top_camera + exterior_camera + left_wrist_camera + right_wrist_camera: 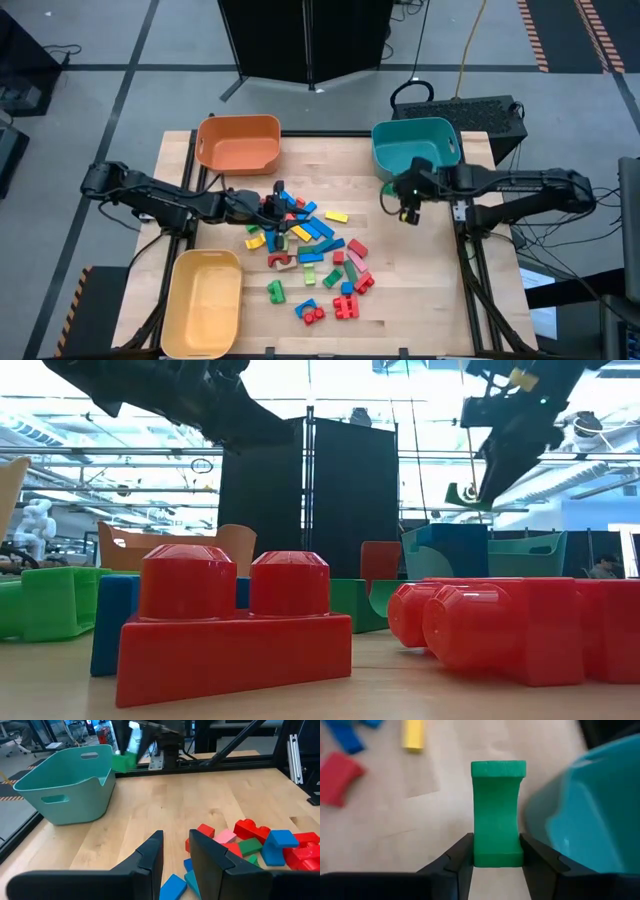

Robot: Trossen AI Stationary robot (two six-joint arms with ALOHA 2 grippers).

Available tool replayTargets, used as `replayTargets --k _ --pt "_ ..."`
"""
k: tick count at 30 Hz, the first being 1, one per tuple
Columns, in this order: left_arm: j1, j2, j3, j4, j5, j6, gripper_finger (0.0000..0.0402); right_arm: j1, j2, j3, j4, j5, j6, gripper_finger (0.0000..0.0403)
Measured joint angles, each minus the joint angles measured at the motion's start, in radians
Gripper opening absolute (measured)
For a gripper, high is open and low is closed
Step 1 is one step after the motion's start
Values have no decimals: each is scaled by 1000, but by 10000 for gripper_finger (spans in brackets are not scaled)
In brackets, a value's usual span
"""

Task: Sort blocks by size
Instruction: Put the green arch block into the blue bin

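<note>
A: Right wrist view: right hand [496, 862] clamped on a green arch block [498, 812], held above the worktop [420, 290] just beside the teal bin [585, 810].

B: Carry it over the rim before letting go. Left hand [175, 855]?

A: Fingers slightly apart, empty, over the block pile [310, 250].

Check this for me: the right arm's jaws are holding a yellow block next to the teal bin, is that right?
Not quite. The block in the right gripper is green, not yellow, as the right wrist view shows clearly. The rest holds: the jaws are clamped on it beside the teal bin.
</note>
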Motion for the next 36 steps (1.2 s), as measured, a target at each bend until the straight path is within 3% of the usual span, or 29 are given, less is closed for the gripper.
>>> replayTargets --k 13,20,29,36 --pt "0 105 0 54 0 2 93 -329 6 0 141 22 -18 132" --pt "0 137 0 69 0 4 93 -522 79 0 150 14 48 132" --pt "0 137 0 67 -16 11 93 -653 225 0 225 -109 27 132" --pt "1 137 0 60 -48 11 93 -714 354 0 230 -119 21 132"
